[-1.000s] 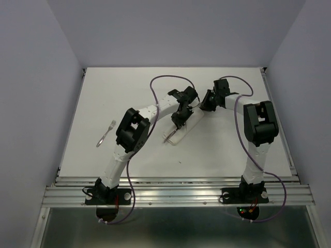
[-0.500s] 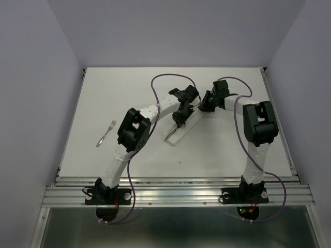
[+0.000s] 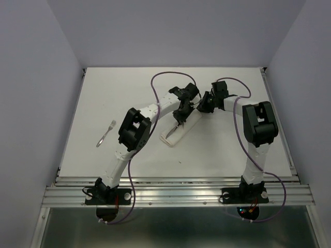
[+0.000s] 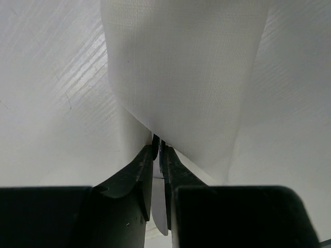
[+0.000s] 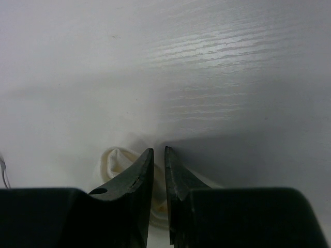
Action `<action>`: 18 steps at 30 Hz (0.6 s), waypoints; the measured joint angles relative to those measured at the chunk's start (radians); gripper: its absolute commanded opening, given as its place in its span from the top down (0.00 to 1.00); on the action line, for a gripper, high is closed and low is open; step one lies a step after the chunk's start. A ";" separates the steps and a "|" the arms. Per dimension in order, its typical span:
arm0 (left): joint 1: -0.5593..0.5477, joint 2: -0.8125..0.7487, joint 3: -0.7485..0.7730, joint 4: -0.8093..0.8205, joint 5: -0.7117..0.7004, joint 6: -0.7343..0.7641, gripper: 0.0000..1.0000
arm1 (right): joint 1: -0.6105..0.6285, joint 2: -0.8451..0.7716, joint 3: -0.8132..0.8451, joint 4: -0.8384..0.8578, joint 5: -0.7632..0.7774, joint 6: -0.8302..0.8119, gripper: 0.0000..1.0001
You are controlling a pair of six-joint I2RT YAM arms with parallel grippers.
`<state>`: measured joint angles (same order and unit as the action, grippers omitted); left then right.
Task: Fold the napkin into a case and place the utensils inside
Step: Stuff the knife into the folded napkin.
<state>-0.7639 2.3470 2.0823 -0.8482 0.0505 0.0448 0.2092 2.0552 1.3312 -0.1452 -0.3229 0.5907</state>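
Note:
The napkin is folded into a narrow white case (image 3: 176,132) that lies slantwise mid-table. My left gripper (image 3: 179,119) is over its middle. In the left wrist view it (image 4: 158,149) is shut on a thin silver knife (image 4: 159,206). The knife's far end is hidden where the napkin sheet (image 4: 186,77) meets the fingertips. My right gripper (image 3: 203,107) is at the case's far right end. In the right wrist view its jaws (image 5: 158,153) stand almost closed on the bunched napkin end (image 5: 116,160). A silver fork (image 3: 106,133) lies alone at the left.
The white tabletop (image 3: 232,150) is bounded by metal rails at the near edge (image 3: 176,188) and at both sides. Purple cables (image 3: 165,78) loop over both arms. Grey walls stand around the table.
My left gripper has moved a little toward the far right along the case. The shiny piece seen at the case's near left end still shows. The right gripper has hardly moved.

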 measured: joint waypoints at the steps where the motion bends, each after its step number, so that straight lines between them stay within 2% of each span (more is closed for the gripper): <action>1: 0.000 0.002 0.000 0.000 0.000 0.000 1.00 | 0.001 0.000 0.000 0.000 0.000 0.000 0.80; 18: 0.014 0.014 0.002 0.012 -0.004 -0.001 1.00 | 0.002 -0.002 -0.005 0.005 -0.004 0.000 0.79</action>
<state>-0.7498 2.3611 2.0838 -0.8360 0.0467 0.0441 0.2111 2.0533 1.3258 -0.1402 -0.3267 0.5903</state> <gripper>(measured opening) 0.213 0.206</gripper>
